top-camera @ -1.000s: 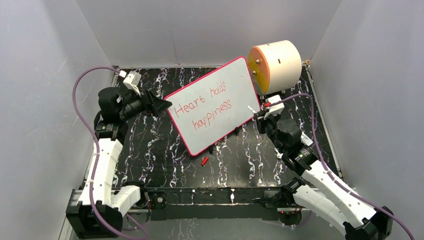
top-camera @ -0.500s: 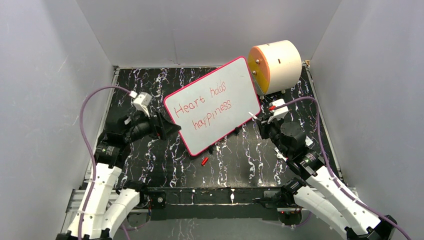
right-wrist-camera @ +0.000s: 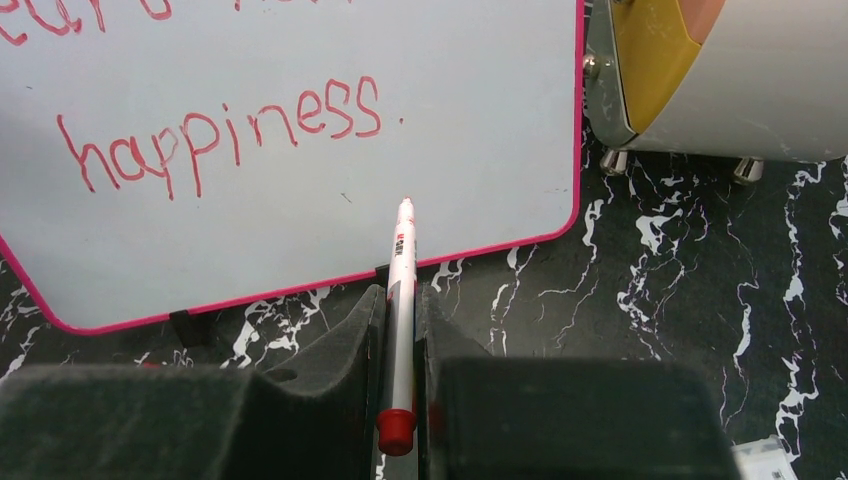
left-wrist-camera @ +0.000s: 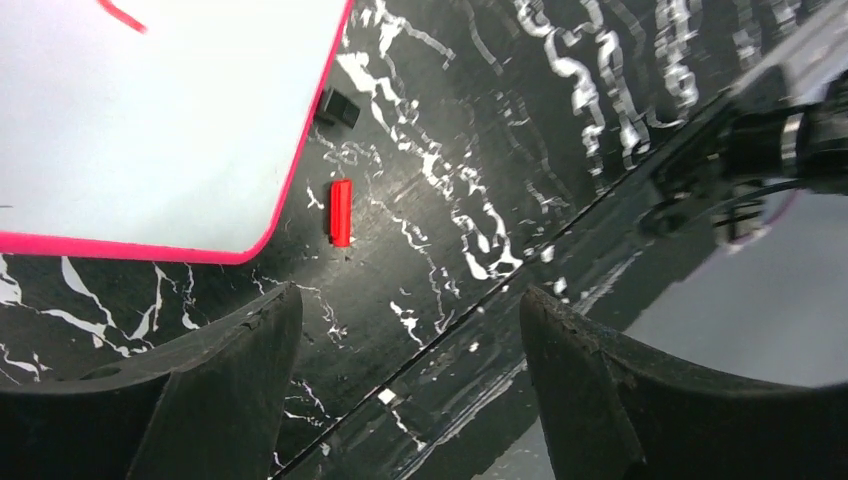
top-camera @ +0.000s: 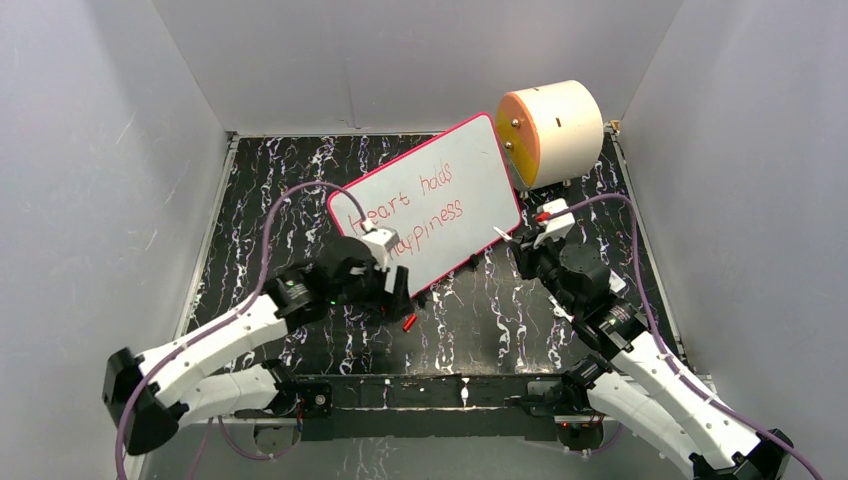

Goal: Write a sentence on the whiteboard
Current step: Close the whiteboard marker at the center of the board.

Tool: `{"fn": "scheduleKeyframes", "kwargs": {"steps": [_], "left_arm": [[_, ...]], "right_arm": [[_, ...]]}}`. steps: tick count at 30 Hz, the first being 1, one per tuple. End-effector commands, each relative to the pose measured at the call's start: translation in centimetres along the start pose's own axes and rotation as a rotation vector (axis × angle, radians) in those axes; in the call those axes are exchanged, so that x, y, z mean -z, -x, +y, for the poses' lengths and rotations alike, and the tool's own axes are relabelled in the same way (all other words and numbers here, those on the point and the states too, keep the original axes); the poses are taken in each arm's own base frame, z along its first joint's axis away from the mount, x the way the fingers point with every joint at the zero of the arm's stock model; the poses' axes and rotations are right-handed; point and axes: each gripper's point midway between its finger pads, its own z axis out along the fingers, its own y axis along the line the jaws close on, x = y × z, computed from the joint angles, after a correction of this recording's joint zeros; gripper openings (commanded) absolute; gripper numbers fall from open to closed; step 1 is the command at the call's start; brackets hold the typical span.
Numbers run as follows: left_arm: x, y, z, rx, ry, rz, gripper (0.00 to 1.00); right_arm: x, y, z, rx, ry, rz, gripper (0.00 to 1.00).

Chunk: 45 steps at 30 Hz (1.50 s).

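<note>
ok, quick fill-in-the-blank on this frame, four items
1. The right end effector is shut on a ___, its tip aimed at the whiteboard.
2. The lower line of the sentence reads ___.
3. The left end effector is ___, near the red cap.
4. The cream cylinder has an ___ face.

Missing words: marker; happiness; open; orange
</note>
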Motion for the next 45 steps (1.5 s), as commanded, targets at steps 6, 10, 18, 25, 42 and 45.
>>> {"fn": "scheduleKeyframes", "kwargs": {"steps": [6, 10, 18, 25, 42, 45], "left_arm": [[-4.9, -3.6, 2.2, -0.073, 0.256, 0.154, 0.69], [-6.5, -5.3, 2.0, -0.103, 0.264, 0.245, 0.59], [-8.6, -6.7, 2.2, -0.124, 0.276, 0.346, 0.48], [-10.1, -7.2, 2.7, -0.135, 0.298, 0.386, 0.43], [-11.5, -8.1, 4.1, -0.11, 0.286, 0.464, 0.35], [-11.6, -8.4, 4.1, -0.113, 0.284, 0.479, 0.32]], "right_arm": [[0.2, 0.5, -0.3, -0.015, -0.013, -0.032, 0.0], [0.4, 0.5, -0.4, -0.014, -0.018, -0.04, 0.0], [0.5, 0.5, -0.5, -0.01, -0.021, -0.044, 0.0], [0.7, 0.8, -0.6, -0.005, -0.02, -0.055, 0.0], [0.8, 1.0, -0.7, -0.008, -0.025, -0.06, 0.0], [0.9, 1.1, -0.7, -0.008, -0.027, -0.068, 0.0]]}}
